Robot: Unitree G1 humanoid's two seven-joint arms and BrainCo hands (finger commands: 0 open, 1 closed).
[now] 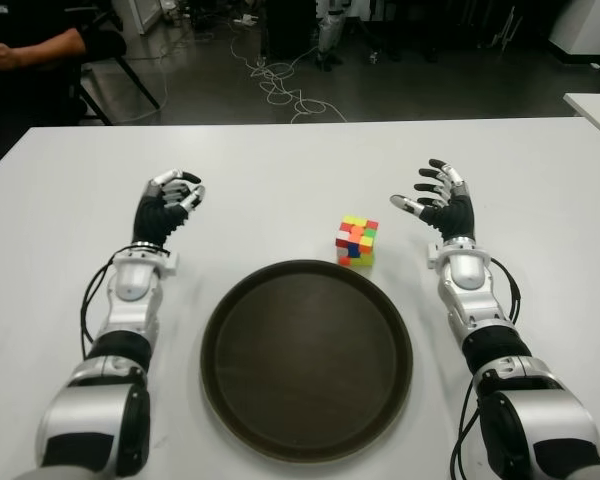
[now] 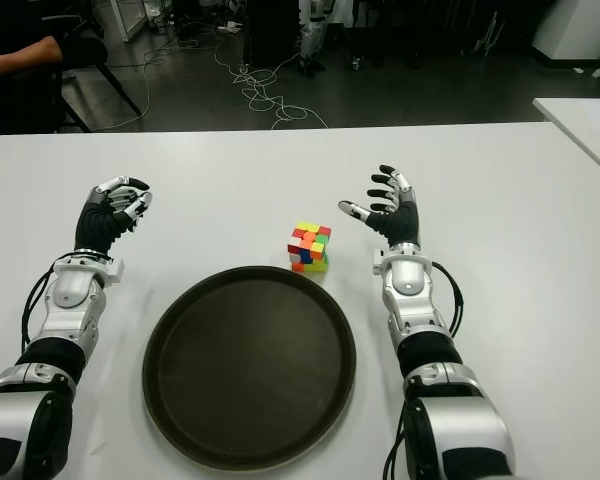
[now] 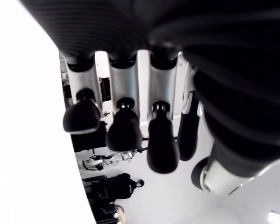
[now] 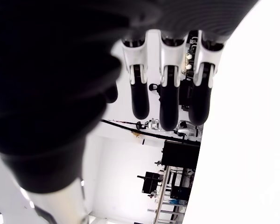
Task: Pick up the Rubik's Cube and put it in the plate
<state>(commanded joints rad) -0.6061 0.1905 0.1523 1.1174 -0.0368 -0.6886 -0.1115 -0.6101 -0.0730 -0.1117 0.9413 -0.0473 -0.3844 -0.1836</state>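
Nothing of the task is done yet, as far as the eye views show: the Rubik's Cube sits on the white tabletop, just beyond the far rim of the dark round plate, which holds nothing. The right hand hovers near the cube, a little past it and to its outer side, fingers spread and gripping nothing. The left hand shows well apart on the cube's other side, fingers loosely curled around nothing. The reach, grasp, lift and placing all remain. The wrist views show only each hand's own fingers hanging free against the room, confirming both palms are empty; neither shows cube or plate, which only the eye views place.
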